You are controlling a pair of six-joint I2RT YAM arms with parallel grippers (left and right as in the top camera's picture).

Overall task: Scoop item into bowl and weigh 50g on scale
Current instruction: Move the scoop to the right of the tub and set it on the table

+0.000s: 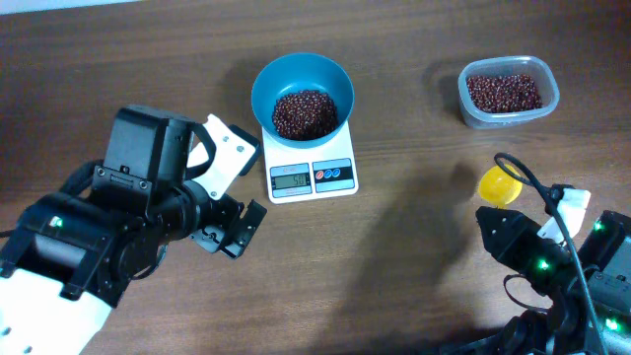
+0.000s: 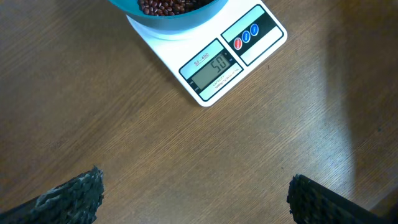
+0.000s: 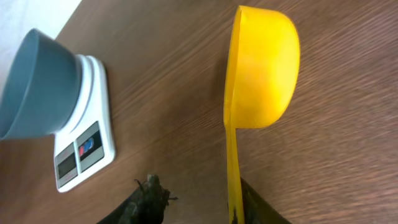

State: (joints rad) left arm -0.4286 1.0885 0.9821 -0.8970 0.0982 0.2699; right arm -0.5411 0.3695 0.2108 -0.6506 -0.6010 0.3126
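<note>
The teal-blue bowl (image 1: 264, 87) stands on the white scale (image 1: 312, 177) and holds a heap of dark red-brown beans (image 1: 304, 113). In the left wrist view the scale (image 2: 163, 38) has its display showing about 50, with the bowl (image 2: 168, 17) above it. My left gripper (image 1: 234, 235) is open and empty over bare wood to the left of the scale (image 2: 196, 199). My right gripper (image 3: 199, 199) is open; the handle of a yellow scoop (image 3: 258, 74) rests against one finger. The scoop (image 1: 498, 184) looks empty.
A clear plastic tub (image 1: 463, 99) with more beans stands at the back right. The bowl (image 3: 34, 87) and the scale (image 3: 93, 134) show at the left of the right wrist view. The table top is brown wood.
</note>
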